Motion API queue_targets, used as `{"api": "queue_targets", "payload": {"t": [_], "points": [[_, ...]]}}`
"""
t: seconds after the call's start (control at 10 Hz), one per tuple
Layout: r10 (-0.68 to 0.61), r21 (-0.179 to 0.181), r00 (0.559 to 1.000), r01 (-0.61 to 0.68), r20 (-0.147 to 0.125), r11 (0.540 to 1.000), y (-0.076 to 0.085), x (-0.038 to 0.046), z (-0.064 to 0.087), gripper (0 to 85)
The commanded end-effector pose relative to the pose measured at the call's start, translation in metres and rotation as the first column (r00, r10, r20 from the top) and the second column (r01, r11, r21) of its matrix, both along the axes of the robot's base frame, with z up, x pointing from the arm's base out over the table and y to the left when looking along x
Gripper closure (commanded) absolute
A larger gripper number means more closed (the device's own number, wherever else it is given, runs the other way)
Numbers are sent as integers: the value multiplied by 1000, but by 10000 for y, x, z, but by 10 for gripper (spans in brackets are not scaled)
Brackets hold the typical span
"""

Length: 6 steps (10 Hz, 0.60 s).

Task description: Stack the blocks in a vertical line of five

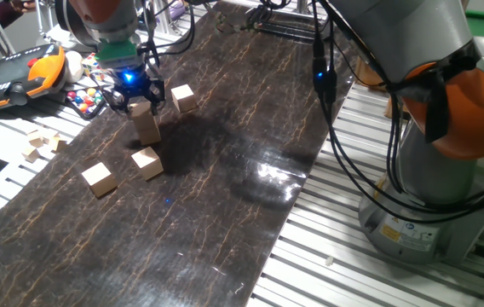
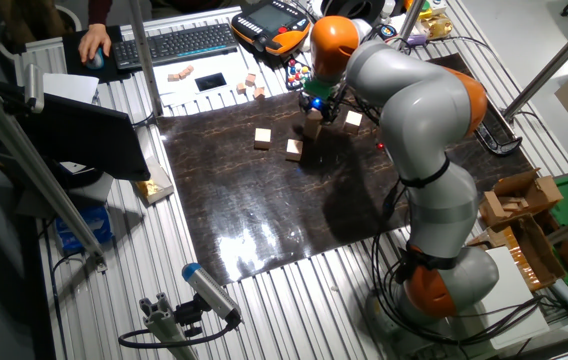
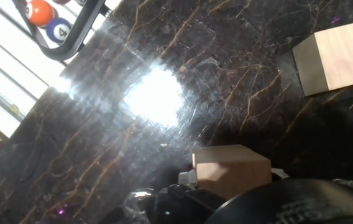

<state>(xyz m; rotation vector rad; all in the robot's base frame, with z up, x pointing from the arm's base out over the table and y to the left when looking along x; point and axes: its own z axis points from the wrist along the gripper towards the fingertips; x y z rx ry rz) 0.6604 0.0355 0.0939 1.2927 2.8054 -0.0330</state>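
Wooden block [image 1: 143,110] sits clenched in the tool [image 1: 143,101] atop a second block [image 1: 148,130] mid-worktop [image 1: 225,188]; releasing off-centre risks toppling this two-high stack, three loose blocks nearby.

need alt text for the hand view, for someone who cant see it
Looking down along the gripper, a light tan wooden block sits between its jaws above a dark, glossy marbled tabletop with a bright glare patch. A second block lies at the upper right, and billiard balls in a black rack show at the upper left.
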Motion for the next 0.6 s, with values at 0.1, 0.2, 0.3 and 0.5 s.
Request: {"api": "queue_targets", "payload": {"t": [0.1, 0.2, 0.3, 0.5], "points": [[-3, 0, 1000, 3, 0, 1000, -2, -1, -2, 293], [-5, 0, 1000, 5, 3, 1000, -3, -3, -4, 237], [-3, 0, 1000, 3, 3, 1000, -3, -5, -7, 230], [1, 0, 1000, -1, 3, 1000, -2, -5, -8, 233]]}}
